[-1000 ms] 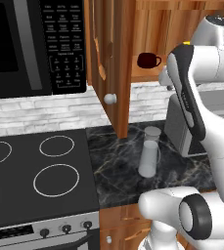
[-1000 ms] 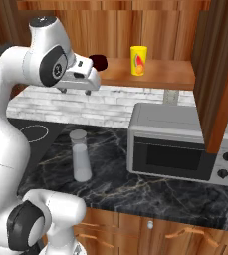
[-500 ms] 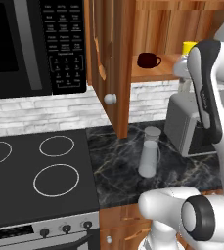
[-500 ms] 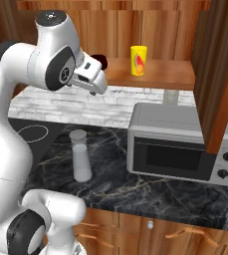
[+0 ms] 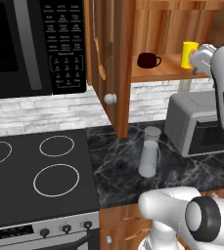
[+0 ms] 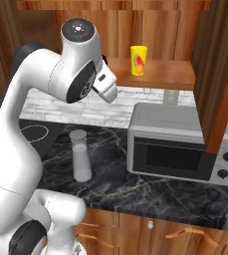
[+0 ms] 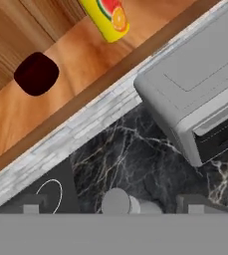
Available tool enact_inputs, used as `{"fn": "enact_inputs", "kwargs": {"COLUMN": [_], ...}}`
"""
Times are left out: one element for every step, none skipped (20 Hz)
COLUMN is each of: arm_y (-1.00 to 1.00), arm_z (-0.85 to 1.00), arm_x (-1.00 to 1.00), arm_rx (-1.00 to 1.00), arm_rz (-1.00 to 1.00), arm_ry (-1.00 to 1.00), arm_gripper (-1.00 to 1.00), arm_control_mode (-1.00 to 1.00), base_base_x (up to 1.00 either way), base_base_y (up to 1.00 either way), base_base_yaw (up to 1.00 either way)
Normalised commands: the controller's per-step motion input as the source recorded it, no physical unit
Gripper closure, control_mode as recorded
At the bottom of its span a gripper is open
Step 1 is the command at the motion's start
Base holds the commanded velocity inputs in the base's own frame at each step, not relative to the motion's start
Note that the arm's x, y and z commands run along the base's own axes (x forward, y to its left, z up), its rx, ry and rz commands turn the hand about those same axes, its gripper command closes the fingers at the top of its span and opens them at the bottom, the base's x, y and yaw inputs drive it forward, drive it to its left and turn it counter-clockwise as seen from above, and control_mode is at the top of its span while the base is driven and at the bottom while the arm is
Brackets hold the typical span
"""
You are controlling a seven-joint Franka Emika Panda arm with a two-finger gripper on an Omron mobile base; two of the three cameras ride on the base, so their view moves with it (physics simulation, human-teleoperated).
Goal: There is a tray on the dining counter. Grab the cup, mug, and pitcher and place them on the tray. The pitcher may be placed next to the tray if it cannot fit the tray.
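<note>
The yellow cup (image 5: 189,53) (image 6: 138,60) (image 7: 108,18) and the dark maroon mug (image 5: 148,60) (image 7: 36,73) stand apart on a wooden shelf. Below them on the black marble counter, the clear pitcher (image 5: 149,152) (image 6: 80,157) (image 7: 117,201) stands upright. My gripper (image 7: 113,209) hovers above the counter in front of the shelf, between mug and cup, looking down on the pitcher's lid. Its fingers are spread wide with nothing between them. In the right base view the hand (image 6: 107,86) hangs left of the cup. The tray and the dining counter are out of view.
A grey countertop oven (image 6: 177,144) (image 5: 197,122) sits right of the pitcher under the shelf. An open wooden cabinet door with a round knob (image 5: 110,98) juts out left of the shelf. A black cooktop (image 5: 35,171) and overhead microwave (image 5: 30,44) lie to the left.
The arm has swung right along the shelf front, carrying the hand from in front of the mug toward the cup. The gripper stays open. Cup, mug and pitcher have not moved.
</note>
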Motion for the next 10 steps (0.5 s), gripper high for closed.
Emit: {"fn": "enact_inputs", "kwargs": {"arm_y": [-0.11, -0.08, 0.00, 0.00, -0.01, -0.02, -0.05, -0.20, -0.23, -0.23], "arm_z": [0.07, 0.10, 0.08, 0.06, 0.09, 0.11, 0.11, 0.13, 0.15, 0.17], "arm_x": [0.00, 0.00, 0.00, 0.00, 0.00, 0.00, 0.00, 0.00, 0.00, 0.00], "arm_rx": [0.23, 0.22, 0.19, 0.19, 0.19, 0.20, 0.20, 0.21, 0.20, 0.19], "arm_rz": [-0.20, -0.20, -0.21, -0.22, -0.22, -0.22, -0.22, -0.17, -0.14, -0.12], "arm_ry": [-0.08, -0.07, -0.06, -0.06, -0.06, -0.07, -0.07, -0.07, -0.05, -0.04], "arm_gripper": [-1.00, -1.00, -1.00, -1.00, -1.00, -1.00, -1.00, -1.00, -1.00, -1.00], "arm_control_mode": [-1.00, -1.00, -1.00, -1.00, -1.00, -1.00, -1.00, -1.00, -1.00, -1.00], "base_base_x": [0.00, 0.00, 0.00, 0.00, 0.00, 0.00, 0.00, 0.00, 0.00, 0.00], "base_base_y": [0.00, 0.00, 0.00, 0.00, 0.00, 0.00, 0.00, 0.00, 0.00, 0.00], "base_base_yaw": [0.00, 0.00, 0.00, 0.00, 0.00, 0.00, 0.00, 0.00, 0.00, 0.00]}}
